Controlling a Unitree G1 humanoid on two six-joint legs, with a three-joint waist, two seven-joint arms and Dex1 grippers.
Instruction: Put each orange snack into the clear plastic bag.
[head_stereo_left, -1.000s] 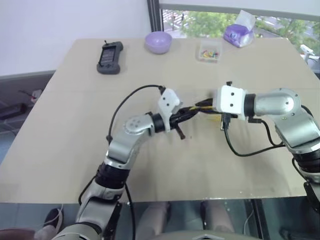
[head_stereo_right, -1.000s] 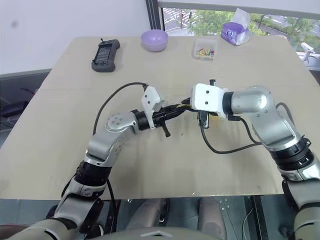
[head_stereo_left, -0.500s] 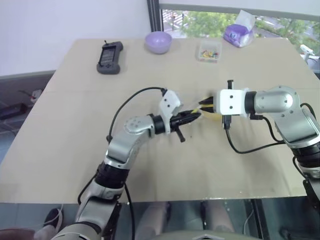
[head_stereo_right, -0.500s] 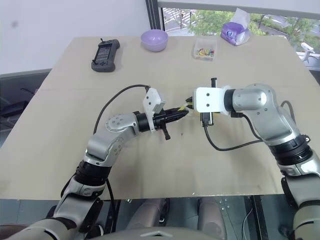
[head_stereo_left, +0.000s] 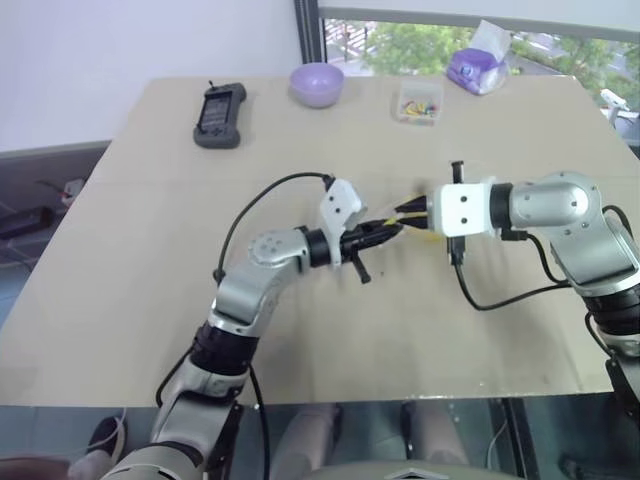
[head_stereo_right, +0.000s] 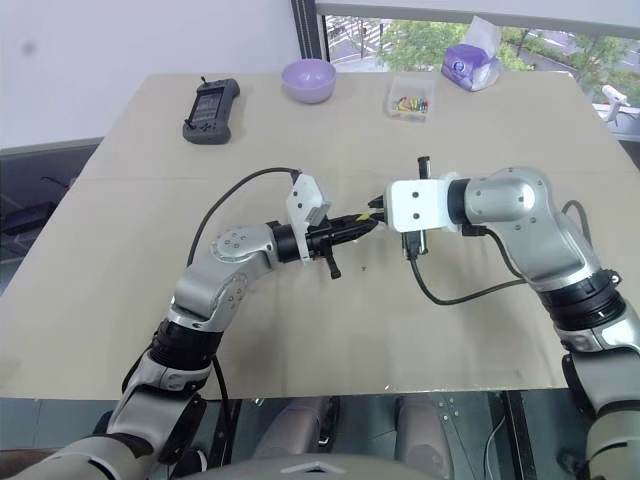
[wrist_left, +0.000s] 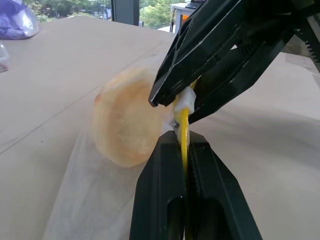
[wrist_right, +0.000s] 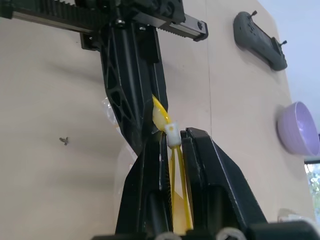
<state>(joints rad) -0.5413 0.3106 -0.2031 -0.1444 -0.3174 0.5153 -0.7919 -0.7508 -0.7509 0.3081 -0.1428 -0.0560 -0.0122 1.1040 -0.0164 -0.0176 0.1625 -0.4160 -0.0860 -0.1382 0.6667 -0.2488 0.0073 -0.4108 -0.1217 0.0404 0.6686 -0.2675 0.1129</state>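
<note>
Both arms reach inward over mid-table. The left gripper and right gripper both pinch the yellow zip strip of the clear plastic bag, the orange snack inside. Bare table lies all around.

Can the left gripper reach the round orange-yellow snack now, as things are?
Probably not. The left gripper is shut on the yellow zip strip of the clear plastic bag, and the round orange-yellow snack already sits inside the bag, behind the plastic. The right gripper pinches the same strip.
</note>
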